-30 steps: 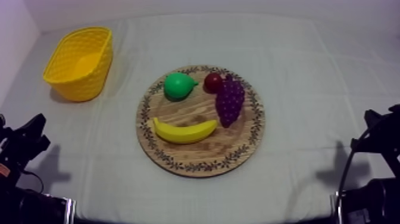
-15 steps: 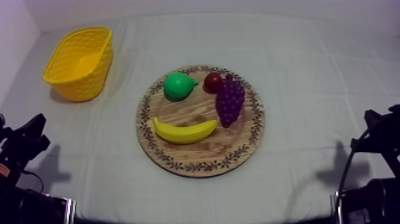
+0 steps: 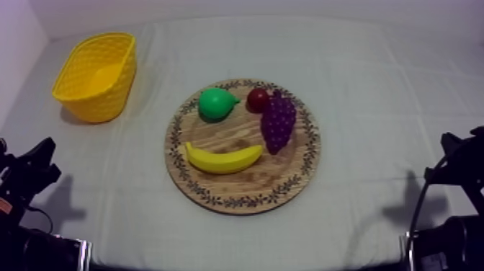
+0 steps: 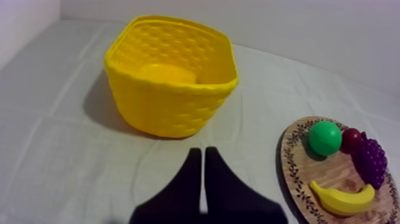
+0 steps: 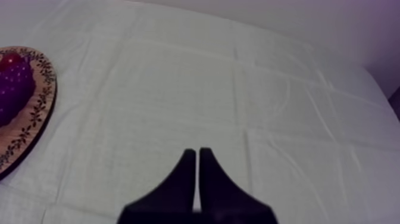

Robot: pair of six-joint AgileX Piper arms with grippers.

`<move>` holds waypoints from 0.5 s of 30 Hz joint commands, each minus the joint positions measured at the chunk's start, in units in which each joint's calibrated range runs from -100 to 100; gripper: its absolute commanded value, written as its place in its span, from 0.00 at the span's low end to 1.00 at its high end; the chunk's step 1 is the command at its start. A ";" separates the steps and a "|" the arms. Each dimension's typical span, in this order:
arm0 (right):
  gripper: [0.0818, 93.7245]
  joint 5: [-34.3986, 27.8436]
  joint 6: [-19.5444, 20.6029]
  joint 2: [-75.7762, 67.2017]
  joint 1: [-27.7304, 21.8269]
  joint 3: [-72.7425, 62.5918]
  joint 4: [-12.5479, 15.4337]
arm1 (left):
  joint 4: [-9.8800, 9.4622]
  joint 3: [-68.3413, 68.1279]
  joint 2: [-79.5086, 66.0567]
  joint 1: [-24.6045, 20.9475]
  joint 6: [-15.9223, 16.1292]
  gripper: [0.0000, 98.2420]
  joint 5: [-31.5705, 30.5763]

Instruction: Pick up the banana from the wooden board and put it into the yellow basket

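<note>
Both parked low at the sides, left claw (image 4: 203, 150) and right claw (image 5: 197, 151) pressed together, banana (image 3: 223, 159) untouched.

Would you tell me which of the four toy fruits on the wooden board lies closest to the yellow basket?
The green pear, at the board's basket-side edge; the banana, grapes and small red fruit lie farther from the basket.

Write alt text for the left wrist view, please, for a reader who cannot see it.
My left gripper, shut on nothing, faces a yellow basket on the cloth. Beside it, a wooden board holds a banana, pear, grapes and small red fruit.
</note>
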State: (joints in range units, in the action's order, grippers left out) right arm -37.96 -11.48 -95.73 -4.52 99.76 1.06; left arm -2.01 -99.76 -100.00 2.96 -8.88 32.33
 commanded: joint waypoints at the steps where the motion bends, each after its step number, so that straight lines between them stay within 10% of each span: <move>1: 0.00 -0.02 -0.02 -0.02 0.00 0.02 -0.01 | 0.16 -0.02 0.00 -0.07 0.34 0.00 -0.02; 15: 0.00 -0.02 -0.02 -0.02 0.00 0.02 -0.01 | 2.93 11.03 12.00 0.90 6.81 0.01 -0.86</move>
State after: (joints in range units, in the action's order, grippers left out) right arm -37.96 -11.48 -95.73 -4.52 99.76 1.06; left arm 0.89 -92.20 -91.85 3.44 -3.01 31.43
